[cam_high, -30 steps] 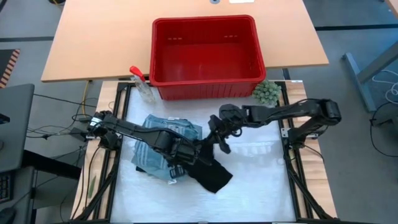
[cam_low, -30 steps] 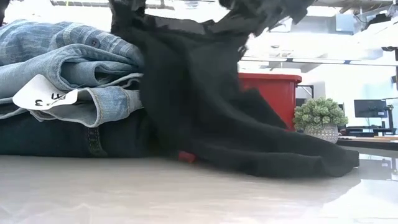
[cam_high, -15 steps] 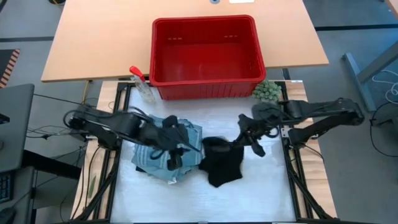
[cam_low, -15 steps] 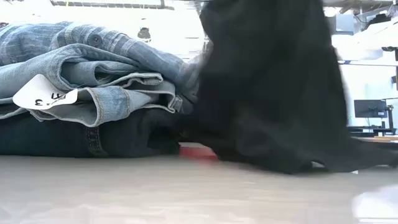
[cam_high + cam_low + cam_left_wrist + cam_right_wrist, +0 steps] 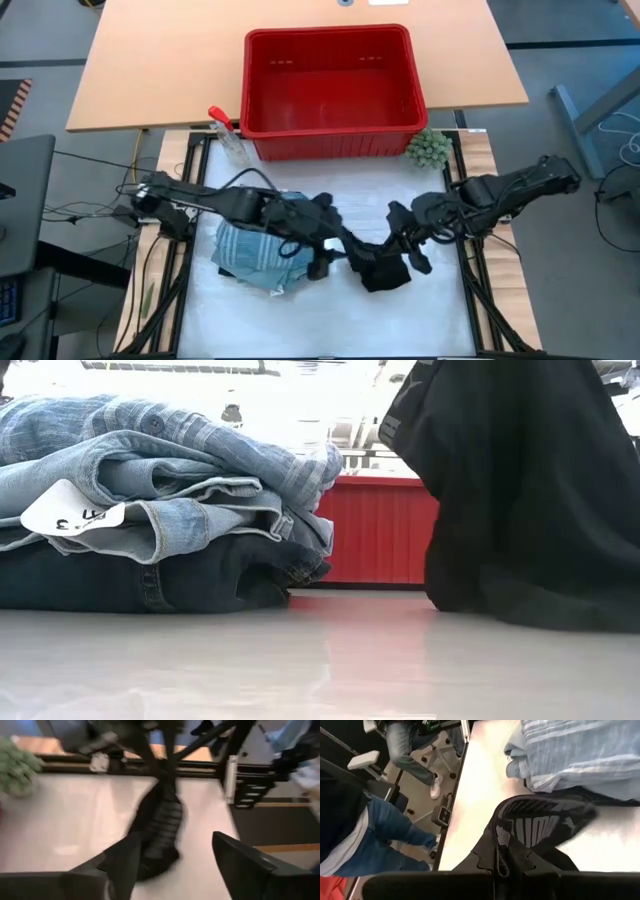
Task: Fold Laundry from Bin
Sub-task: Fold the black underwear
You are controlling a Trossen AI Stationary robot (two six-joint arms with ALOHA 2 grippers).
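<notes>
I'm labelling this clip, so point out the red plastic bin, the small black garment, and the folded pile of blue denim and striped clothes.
red plastic bin (image 5: 330, 38): high view, on its far rim.
small black garment (image 5: 383, 271): high view, on the bunched cloth on the table.
folded pile (image 5: 150, 510): low view, on the light denim layer.

Beyond my white tabletop (image 5: 420, 320) stands a light wooden desk (image 5: 160, 60) on grey floor (image 5: 580, 40); a person in jeans (image 5: 385, 827) stands nearby.
</notes>
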